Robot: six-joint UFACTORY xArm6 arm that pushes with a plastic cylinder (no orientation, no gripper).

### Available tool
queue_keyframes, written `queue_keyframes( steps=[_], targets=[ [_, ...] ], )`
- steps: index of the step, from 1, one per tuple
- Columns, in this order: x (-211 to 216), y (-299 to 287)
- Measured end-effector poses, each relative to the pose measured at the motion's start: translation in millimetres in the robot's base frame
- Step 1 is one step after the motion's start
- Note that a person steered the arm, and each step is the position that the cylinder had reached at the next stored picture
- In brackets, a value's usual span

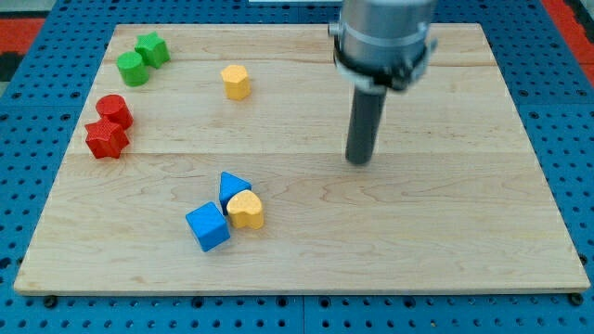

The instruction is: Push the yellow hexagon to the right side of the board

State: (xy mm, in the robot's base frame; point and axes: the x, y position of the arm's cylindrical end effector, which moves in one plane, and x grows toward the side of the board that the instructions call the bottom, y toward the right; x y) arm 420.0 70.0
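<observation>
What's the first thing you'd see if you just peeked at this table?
Probably the big grey arm at the view's top, its dark rod ending in my tip, alone on bare wood right of centre. Then the bright blocks: a yellow hexagon far to my tip's upper left, and a huddle of blue cube, blue triangle and yellow heart near the view's bottom.

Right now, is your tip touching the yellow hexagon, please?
No, my tip stands apart from the yellow hexagon, well toward the view's right of it.

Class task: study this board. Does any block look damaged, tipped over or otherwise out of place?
Nothing stands out. All the blocks sit flat and whole on the board; the yellow hexagon stands alone, to the view's left of my tip.
</observation>
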Motion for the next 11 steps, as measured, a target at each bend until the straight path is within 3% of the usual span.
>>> queue_keyframes(
  steps=[1,3,4,5,6,8,11],
  targets=[
    [-90,-8],
    [-129,-145],
    [-117,-204],
    [-74,-202],
    [-62,-170],
    [-86,-125],
    [-70,9]
  ],
)
